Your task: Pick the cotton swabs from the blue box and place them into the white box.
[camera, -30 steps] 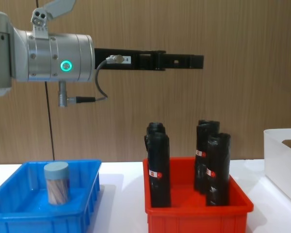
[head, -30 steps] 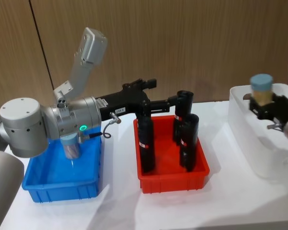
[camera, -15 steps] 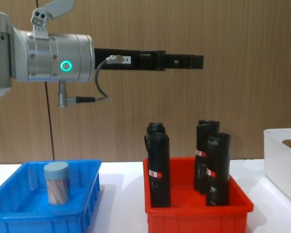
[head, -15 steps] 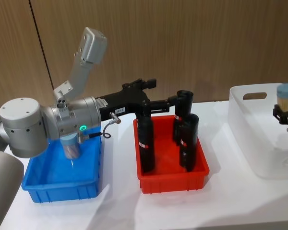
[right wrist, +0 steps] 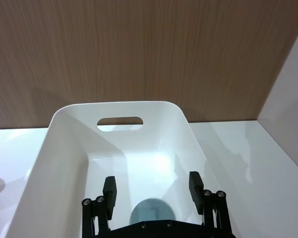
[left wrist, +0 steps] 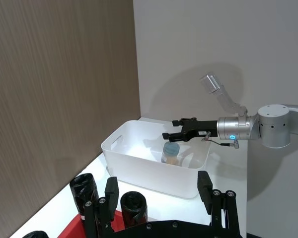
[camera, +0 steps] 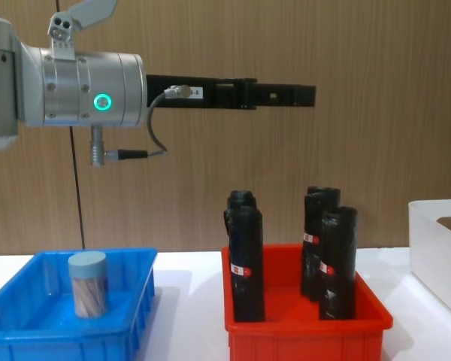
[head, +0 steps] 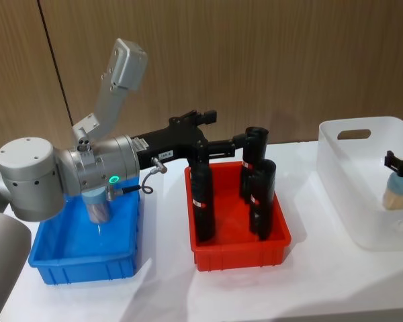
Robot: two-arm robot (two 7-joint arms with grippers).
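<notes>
The swab jar in the blue box (camera: pixel 88 284) stands upright with its lid up and its long axis vertical. It rests on the floor of the blue box (camera: pixel 60 344). It lies below the left gripper (camera: pixel 297 95) and well back from its fingertips, under the wrist and not under the fingers.

That gripper hangs high and reaches out level over the red bin (camera: pixel 308 335) and its black rolls (camera: pixel 246 259). Its fingers are spread wide with nothing between them. It is much the nearer arm to that jar. I judge it would have to draw back and tip downward to meet the lid from above.

The right gripper (right wrist: pixel 152 188) is over at the white box (left wrist: pixel 139 171), well apart from the blue box. The second swab jar (left wrist: pixel 171 153) stands upright just beneath its fingers, inside the white box. The fingers stand wider than the lid, with a gap on each side, so they are parted and pinch nothing.

Some things are hard to make out:
- In the head view the left wrist covers the top of the jar in the blue box.
- In the head view the edge cuts off the right gripper and the far side of the white box.
- I cannot tell whether the second jar rests on the floor of the white box or is a little off it.
</notes>
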